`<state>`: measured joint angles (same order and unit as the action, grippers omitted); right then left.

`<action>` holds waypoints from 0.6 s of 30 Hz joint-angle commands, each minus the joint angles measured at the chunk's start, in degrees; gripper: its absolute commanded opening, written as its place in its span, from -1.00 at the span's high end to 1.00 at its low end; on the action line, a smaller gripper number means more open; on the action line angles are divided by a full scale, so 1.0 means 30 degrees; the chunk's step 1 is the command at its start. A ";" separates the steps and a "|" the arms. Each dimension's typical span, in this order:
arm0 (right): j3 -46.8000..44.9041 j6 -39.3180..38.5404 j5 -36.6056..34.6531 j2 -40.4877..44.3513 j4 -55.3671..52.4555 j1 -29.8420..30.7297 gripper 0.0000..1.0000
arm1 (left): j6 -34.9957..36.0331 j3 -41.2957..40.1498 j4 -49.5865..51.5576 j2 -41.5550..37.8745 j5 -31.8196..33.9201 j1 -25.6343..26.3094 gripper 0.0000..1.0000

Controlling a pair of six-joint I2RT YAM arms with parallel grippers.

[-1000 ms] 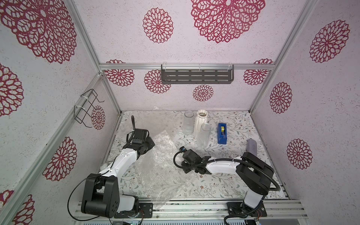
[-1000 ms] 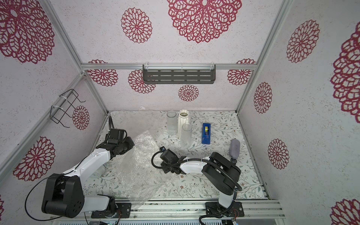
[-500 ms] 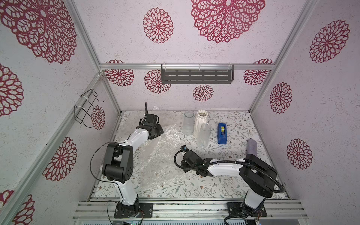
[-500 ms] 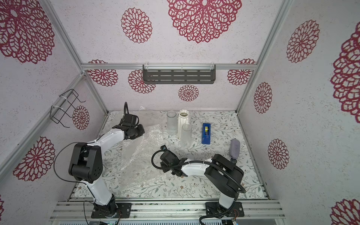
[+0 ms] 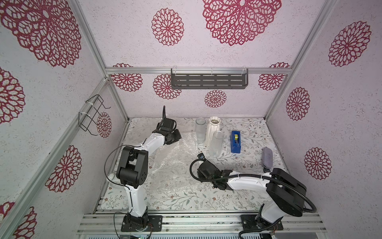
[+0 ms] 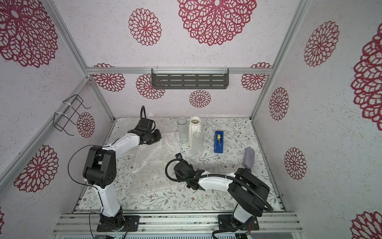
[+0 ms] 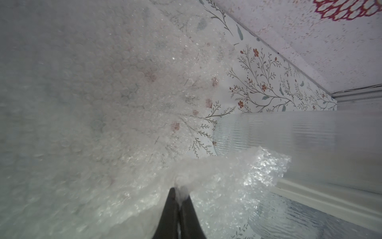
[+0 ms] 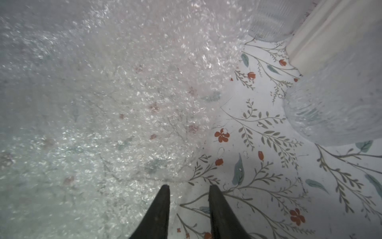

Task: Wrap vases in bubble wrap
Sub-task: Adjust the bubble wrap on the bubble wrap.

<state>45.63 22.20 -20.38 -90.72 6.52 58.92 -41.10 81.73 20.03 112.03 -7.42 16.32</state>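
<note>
Left gripper (image 7: 179, 189) pinches the far edge of the bubble wrap (image 5: 171, 165), beside the vases (image 5: 213, 132) (three, upright, bare, far centre); right gripper (image 8: 189, 187) gapes empty at the wrap's right edge; sheet-spreading step, likely; next, lay a vase on it.

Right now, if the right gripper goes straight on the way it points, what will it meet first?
Probably the edge of the bubble wrap, which lies on the table just ahead of the open right gripper. The clear glass vase stands off that line, to one side. Depth is unclear.
</note>
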 commanded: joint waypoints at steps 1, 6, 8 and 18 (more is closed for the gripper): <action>0.0350 -0.0542 0.0318 0.0168 0.0095 0.0079 0.17 | -0.1092 0.0089 -0.1027 0.0762 -0.0975 0.0119 0.87; 0.1856 -0.0898 0.0371 -0.2061 -0.0985 0.0758 -0.04 | -0.1420 0.0179 -0.1170 0.1266 -0.1351 0.0126 0.84; 0.2097 -0.0922 0.0346 -0.2641 -0.1076 0.1026 -0.08 | -0.1287 0.0012 -0.1114 0.1165 -0.1247 -0.0064 0.80; 0.1454 -0.0684 -0.2338 -0.2907 -0.2613 0.1050 -0.15 | 0.0588 -0.0144 0.1290 -0.1719 0.1295 -0.0900 -0.25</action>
<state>50.89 20.45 -22.59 -101.12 1.37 62.43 -42.00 81.56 21.17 112.68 -7.42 14.04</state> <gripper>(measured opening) 0.571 0.598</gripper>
